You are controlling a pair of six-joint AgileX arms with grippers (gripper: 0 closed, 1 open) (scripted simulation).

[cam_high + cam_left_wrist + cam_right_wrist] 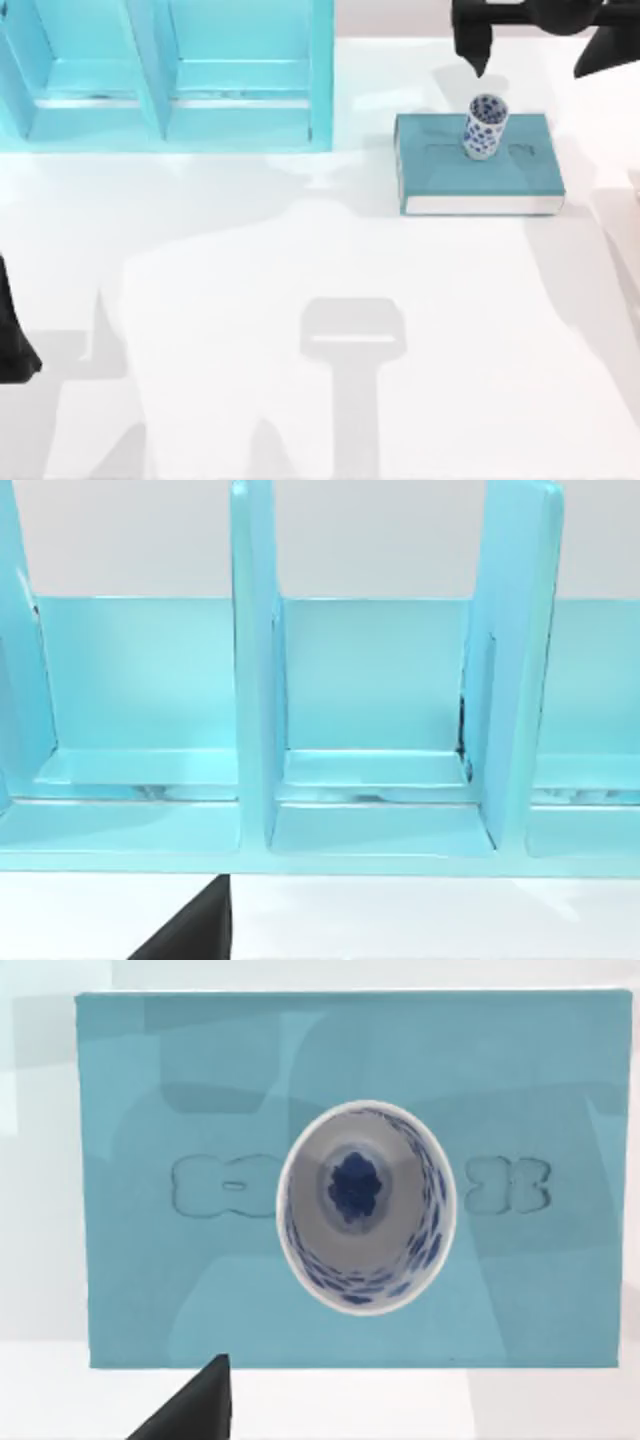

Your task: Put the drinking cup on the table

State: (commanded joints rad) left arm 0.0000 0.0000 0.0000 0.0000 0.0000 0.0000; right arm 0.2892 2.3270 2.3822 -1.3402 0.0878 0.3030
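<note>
Left arm [12,340] parked at table's [300,400] left edge, well apart from book [480,180]; its claw state cannot be told. Cup [485,127] seen upright on book, near cover's middle, not on table. Shelf [170,70] set left of book, at far edge. Right gripper [478,55] held just beyond cup, above book's far side; grip state cannot be told.

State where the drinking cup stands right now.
In the top view the drinking cup stands upright on the teal book, right of the turquoise shelf unit.
</note>
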